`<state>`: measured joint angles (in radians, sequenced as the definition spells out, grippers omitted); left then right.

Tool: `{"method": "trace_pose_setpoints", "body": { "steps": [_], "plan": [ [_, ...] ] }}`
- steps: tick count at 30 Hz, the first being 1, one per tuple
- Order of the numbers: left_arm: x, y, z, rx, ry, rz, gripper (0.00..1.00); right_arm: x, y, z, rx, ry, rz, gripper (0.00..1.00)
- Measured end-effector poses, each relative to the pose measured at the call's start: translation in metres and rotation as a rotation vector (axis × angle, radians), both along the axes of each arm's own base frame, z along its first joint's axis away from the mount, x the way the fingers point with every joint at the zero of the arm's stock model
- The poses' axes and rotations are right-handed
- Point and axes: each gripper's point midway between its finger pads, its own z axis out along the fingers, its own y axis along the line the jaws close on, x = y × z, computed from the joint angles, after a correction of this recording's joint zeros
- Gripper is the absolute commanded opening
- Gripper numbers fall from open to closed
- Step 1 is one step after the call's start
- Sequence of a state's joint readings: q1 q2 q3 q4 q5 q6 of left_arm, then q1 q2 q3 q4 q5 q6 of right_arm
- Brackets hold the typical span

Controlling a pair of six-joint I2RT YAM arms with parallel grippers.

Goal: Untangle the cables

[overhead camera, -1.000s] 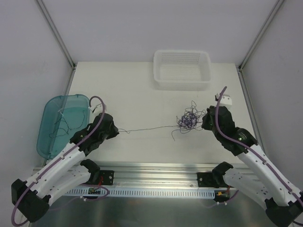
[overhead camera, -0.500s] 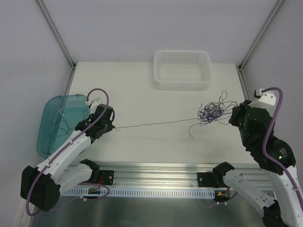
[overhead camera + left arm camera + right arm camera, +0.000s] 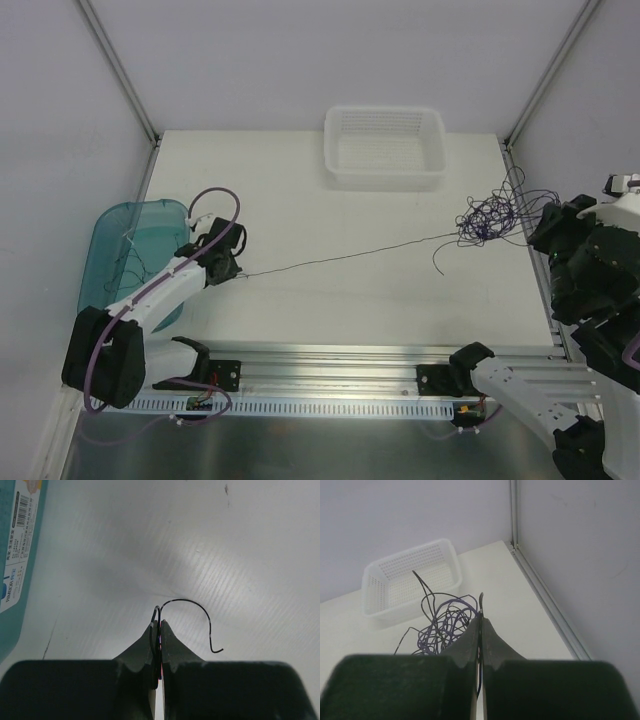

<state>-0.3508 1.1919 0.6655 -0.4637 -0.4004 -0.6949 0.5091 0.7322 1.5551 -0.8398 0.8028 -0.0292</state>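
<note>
The cables are a knotted clump (image 3: 490,215) of thin purple and black wires, lifted off the table at the far right. One black strand (image 3: 350,257) runs taut from the clump across the table to my left gripper (image 3: 238,270). The left gripper (image 3: 160,625) is shut on that strand's end, and a short hooked tail (image 3: 200,611) curls out beside its tips. My right gripper (image 3: 545,228) is shut on a wire at the clump's right edge. In the right wrist view the clump (image 3: 442,625) hangs just left of the shut gripper (image 3: 480,620).
A white perforated basket (image 3: 384,148) stands at the back of the table, seen also as the basket (image 3: 410,580) in the right wrist view. A teal bin (image 3: 100,270) with a few thin wires lies at the left edge, close to the left gripper. Frame rails run along both sides.
The right gripper has swung right toward the frame rail and carried the clump with it. The left gripper drew back slightly left. The strand between them has lengthened.
</note>
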Motion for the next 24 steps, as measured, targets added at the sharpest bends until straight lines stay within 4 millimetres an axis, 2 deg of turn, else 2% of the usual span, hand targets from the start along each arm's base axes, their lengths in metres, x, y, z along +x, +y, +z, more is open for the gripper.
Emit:
{"method": "trace_pose_setpoints", "body": {
  "steps": [2, 4, 6, 8, 9, 12, 14, 16, 19, 24],
  "plan": [
    [-0.003, 0.002, -0.005, 0.000, 0.011, 0.007, 0.00, 0.001, 0.002, -0.001, -0.003, 0.004, 0.013, 0.01],
    [-0.005, 0.003, -0.008, -0.005, 0.018, 0.007, 0.00, 0.007, 0.012, -0.012, -0.006, 0.033, 0.054, 0.01],
    [-0.007, -0.001, -0.008, -0.023, 0.022, -0.011, 0.20, 0.019, 0.031, -0.037, -0.001, 0.087, 0.121, 0.01],
    [-0.008, -0.006, -0.002, -0.050, 0.003, -0.046, 0.37, 0.032, 0.054, -0.078, 0.008, 0.190, 0.195, 0.01],
    [-0.008, -0.010, 0.002, -0.067, -0.012, -0.065, 0.55, 0.037, 0.064, -0.098, 0.013, 0.233, 0.222, 0.01],
    [-0.006, -0.024, 0.027, -0.134, -0.104, -0.141, 0.80, 0.045, 0.094, -0.181, 0.035, 0.435, 0.309, 0.01],
    [-0.007, -0.035, 0.045, -0.179, -0.169, -0.204, 0.90, 0.043, 0.106, -0.228, 0.051, 0.547, 0.340, 0.01],
    [-0.011, -0.048, 0.061, -0.226, -0.224, -0.273, 0.99, 0.037, 0.112, -0.258, 0.063, 0.624, 0.356, 0.01],
    [-0.020, -0.069, 0.076, -0.294, -0.254, -0.385, 0.99, 0.035, 0.119, -0.277, 0.087, 0.656, 0.371, 0.01],
    [-0.040, -0.119, 0.094, -0.379, -0.236, -0.614, 0.99, 0.044, 0.135, -0.285, 0.136, 0.641, 0.399, 0.01]
  ]
}}
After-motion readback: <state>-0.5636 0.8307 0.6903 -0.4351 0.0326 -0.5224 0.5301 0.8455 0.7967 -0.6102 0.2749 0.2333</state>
